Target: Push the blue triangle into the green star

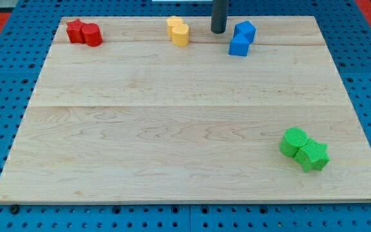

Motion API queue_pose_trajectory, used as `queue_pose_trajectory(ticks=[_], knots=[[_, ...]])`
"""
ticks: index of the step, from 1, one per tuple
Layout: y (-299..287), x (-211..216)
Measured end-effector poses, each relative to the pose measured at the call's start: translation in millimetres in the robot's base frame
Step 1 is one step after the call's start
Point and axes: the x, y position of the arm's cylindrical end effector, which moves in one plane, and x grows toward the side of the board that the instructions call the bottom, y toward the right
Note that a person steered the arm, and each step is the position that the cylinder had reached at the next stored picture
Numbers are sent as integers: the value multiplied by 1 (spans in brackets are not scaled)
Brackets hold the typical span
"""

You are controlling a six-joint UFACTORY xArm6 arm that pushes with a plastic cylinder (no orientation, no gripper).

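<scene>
- A dark rod is seen at the view's top, and my tip (218, 31) rests on the wooden worktop (172, 129).
- The end effector is only a plain rod, so nothing is grasped and nothing can be clenched or let go.
- Two blue blocks are found just to the view's right of my tip, and they touch each other.
- The blue block (245, 30) nearer the top is blocky, and the blue triangle (239, 46) is judged to be the lower one, though its shape is hard to make out.
- The blue triangle is placed a little to the right of my tip and a little below it, near but apart.
- The green star (313, 156) is found far away, near the view's bottom right, touching a round green block (294, 142).
- The triangle must be pushed down and to the right, so my tip is judged to be needed on its upper left side.
- Two red blocks (84, 32) and two yellow blocks (178, 31) are kept along the top, well apart from the path.
- No writing or labels are seen anywhere.
</scene>
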Motion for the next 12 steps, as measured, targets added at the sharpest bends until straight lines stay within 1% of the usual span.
queue_pose_trajectory(ticks=[1, 2, 3, 4, 5, 6, 7, 8, 9, 10, 12], knots=[[27, -17], [50, -8], [38, 26], [4, 55], [-3, 75], [13, 66], [12, 29], [37, 5], [97, 20], [104, 39], [37, 73]])
